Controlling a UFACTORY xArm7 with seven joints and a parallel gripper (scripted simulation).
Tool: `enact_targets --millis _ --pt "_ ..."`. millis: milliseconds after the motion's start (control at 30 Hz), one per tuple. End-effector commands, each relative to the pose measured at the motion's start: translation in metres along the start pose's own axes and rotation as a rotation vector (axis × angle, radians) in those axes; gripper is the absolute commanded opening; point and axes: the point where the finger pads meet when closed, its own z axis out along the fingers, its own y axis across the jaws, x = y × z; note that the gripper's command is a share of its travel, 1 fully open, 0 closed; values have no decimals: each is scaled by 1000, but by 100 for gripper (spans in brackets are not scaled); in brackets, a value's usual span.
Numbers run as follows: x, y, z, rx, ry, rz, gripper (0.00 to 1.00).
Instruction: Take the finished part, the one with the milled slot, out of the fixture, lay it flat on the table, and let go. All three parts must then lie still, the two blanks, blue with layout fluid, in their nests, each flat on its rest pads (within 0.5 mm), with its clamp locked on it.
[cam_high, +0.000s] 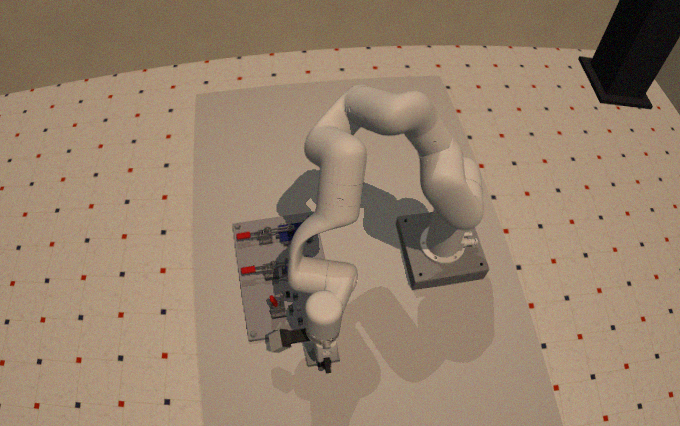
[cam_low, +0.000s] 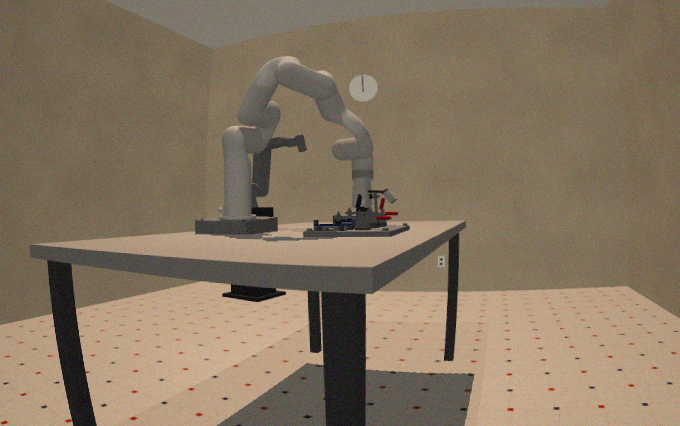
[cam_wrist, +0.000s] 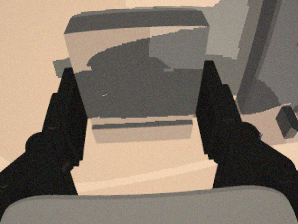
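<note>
My gripper (cam_wrist: 139, 83) is shut on the finished part (cam_wrist: 175, 100) (cam_high: 312, 357). The part is a wide grey block spanning the gap between the black fingers; I cannot make out its slot. It is beside the front end of the fixture plate (cam_high: 255, 321) (cam_low: 351, 233), and its height over the table is unclear. A blue blank (cam_high: 285, 233) is in the far nest, partly hidden by the arm. The middle nest's blank is mostly hidden. Their clamps' red handles (cam_high: 243, 235) (cam_high: 247, 269) lie low. The front nest's red handle (cam_high: 273, 301) stands raised.
The wrist camera housing (cam_high: 275, 341) (cam_low: 390, 195) sticks out from the gripper over the fixture's front edge. The arm base (cam_high: 409, 250) (cam_low: 235, 226) stands on the table across from the fixture. The fixture's side (cam_wrist: 280, 55) shows at the right in the wrist view.
</note>
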Motion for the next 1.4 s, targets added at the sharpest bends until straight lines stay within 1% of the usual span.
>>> enact_targets --millis 0,267,300,1367 --pt "1 -1 -1 2 3 0 0" --pt "1 -1 -1 2 3 0 0" --pt "1 -1 -1 2 3 0 95" --pt "1 -1 -1 2 3 0 95"
